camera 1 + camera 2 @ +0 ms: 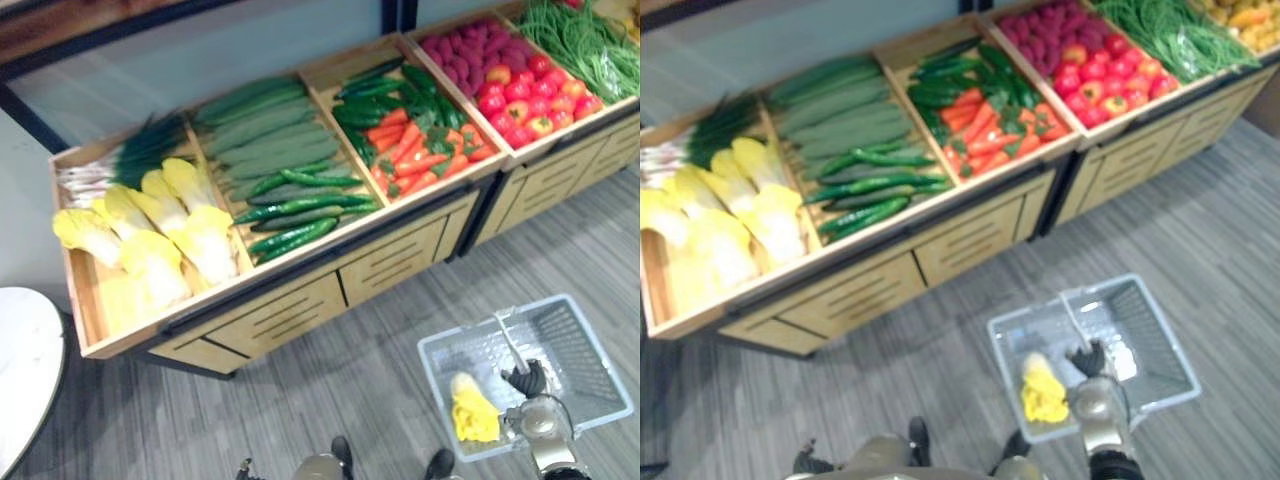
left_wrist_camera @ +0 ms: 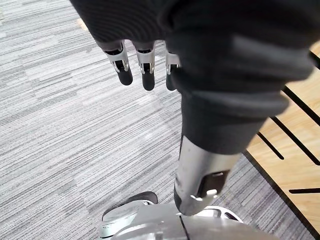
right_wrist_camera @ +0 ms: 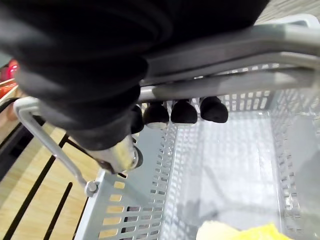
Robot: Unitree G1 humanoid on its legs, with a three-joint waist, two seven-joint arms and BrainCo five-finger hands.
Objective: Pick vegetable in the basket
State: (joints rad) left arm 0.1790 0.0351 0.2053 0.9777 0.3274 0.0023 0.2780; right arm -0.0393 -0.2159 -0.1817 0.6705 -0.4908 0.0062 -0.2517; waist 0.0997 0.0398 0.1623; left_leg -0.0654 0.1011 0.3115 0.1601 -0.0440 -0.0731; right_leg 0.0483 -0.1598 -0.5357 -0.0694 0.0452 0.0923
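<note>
Over open floor [image 1: 330, 400], right hand [image 1: 527, 380] clutching basket handle [image 3: 240, 80], left hand [image 2: 145, 60] hanging loose

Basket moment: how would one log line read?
right hand: shut on handle | basket: holds yellow vegetable | left hand: open, idle

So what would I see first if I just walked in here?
First, the long wooden stand full of bright vegetables: yellow cabbages at its left end, green cucumbers next, then orange carrots. After that, the grey basket in front of the stand, held by its handle in the right robot hand, with one yellow cabbage inside.
</note>
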